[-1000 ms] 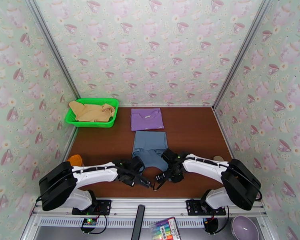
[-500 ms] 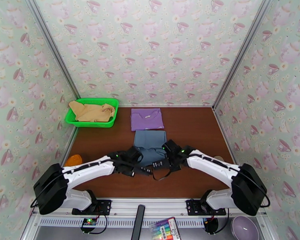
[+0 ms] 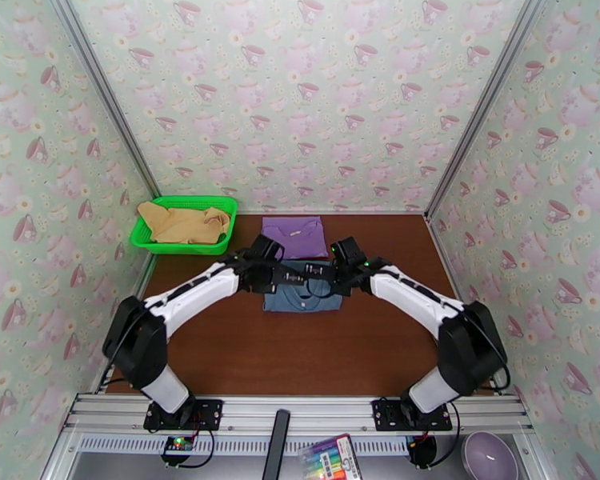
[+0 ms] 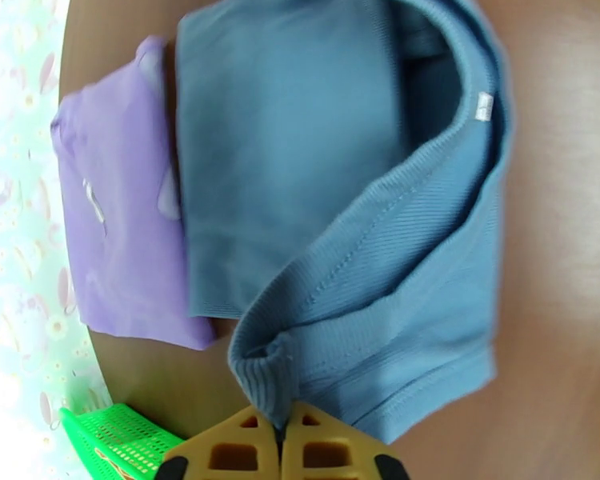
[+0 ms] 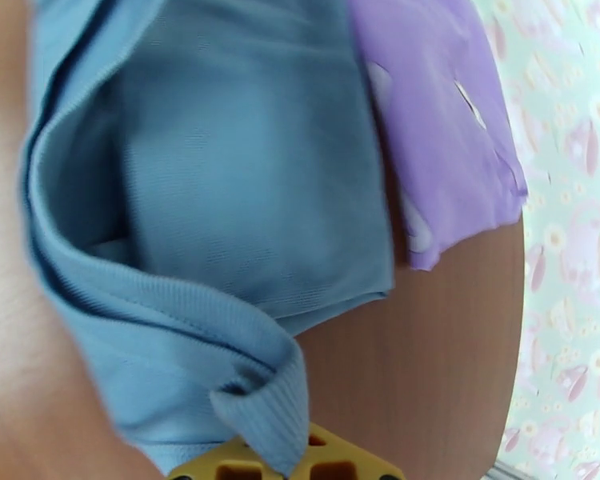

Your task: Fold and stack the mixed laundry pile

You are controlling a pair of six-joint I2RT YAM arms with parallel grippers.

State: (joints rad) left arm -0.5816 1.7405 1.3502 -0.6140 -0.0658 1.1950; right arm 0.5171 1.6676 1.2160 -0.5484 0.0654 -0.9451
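Note:
The slate-blue shirt [image 3: 300,296] lies mid-table, doubled over on itself. My left gripper [image 3: 292,274] and right gripper [image 3: 321,274] hover side by side over its far part. In the left wrist view the left gripper [image 4: 284,451] is shut on the shirt's ribbed edge [image 4: 268,370]. The right gripper [image 5: 294,467] pinches the same kind of ribbed edge [image 5: 268,410] in the right wrist view. Just behind, the folded purple T-shirt [image 3: 294,235] lies flat, also visible as purple cloth [image 4: 116,250] [image 5: 436,130]. The tan-yellow garment [image 3: 184,223] sits crumpled in the basket.
The green mesh basket [image 3: 180,248] stands at the back left corner against the wall. Patterned walls close in the left, back and right sides. A marker pack [image 3: 330,458] and a purple bowl [image 3: 488,458] lie below the table's near rail.
Both grippers have travelled from the near edge toward the back, carrying the blue shirt's near edge up and over, so the shirt now lies doubled and shorter.

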